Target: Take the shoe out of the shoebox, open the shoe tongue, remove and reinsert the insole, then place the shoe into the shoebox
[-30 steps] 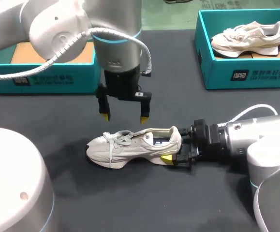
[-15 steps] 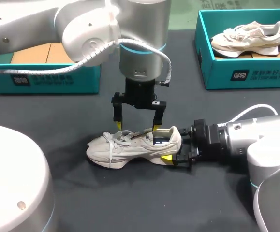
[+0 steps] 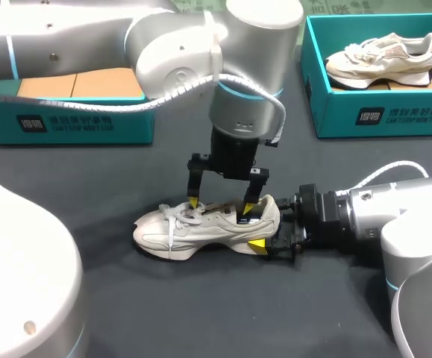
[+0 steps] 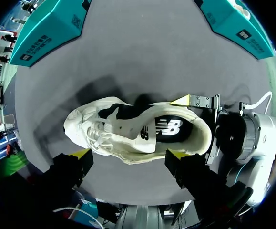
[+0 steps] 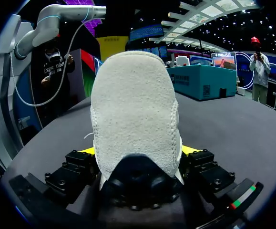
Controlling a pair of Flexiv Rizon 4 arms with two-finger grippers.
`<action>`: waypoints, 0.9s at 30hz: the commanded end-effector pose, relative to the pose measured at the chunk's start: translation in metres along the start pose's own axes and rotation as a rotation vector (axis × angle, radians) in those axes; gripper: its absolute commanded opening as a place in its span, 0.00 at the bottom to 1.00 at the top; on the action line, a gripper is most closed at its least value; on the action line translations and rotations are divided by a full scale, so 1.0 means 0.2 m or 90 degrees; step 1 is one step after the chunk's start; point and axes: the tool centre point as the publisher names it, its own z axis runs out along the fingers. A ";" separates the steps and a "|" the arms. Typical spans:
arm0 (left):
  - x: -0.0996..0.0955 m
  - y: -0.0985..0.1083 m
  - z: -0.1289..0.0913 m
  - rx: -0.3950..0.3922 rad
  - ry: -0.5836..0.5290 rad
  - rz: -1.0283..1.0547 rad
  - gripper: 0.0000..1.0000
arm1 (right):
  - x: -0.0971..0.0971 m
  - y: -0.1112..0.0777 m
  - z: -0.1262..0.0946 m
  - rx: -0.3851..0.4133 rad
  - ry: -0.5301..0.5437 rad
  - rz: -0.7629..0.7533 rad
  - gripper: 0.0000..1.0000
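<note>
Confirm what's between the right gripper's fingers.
The shoe, heel end. The right gripper has a finger against each side of it. The right wrist view shows this best, and the head view agrees.

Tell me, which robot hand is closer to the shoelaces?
Left. The left hand hangs open over the shoe, one fingertip right by the laces. The right hand is shut on the shoe's heel, at the end far from the laces.

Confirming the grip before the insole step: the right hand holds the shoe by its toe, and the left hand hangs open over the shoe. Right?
No. The right hand holds the shoe by its heel, not its toe, as the head view shows. The left hand does hang open over the shoe.
</note>
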 end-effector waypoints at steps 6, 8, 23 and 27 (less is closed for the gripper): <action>0.05 -0.04 0.09 -0.004 -0.039 -0.010 1.00 | 0.00 -0.01 0.02 0.003 0.000 0.000 0.00; 0.06 -0.05 0.11 -0.006 -0.043 -0.012 1.00 | 0.00 -0.01 0.02 0.003 0.000 0.000 0.00; 0.04 -0.06 0.19 -0.017 -0.072 -0.021 1.00 | 0.00 -0.01 0.02 0.003 0.000 0.000 0.00; 0.04 -0.05 0.19 -0.017 -0.081 -0.022 1.00 | 0.00 -0.01 0.02 0.003 0.000 0.000 0.00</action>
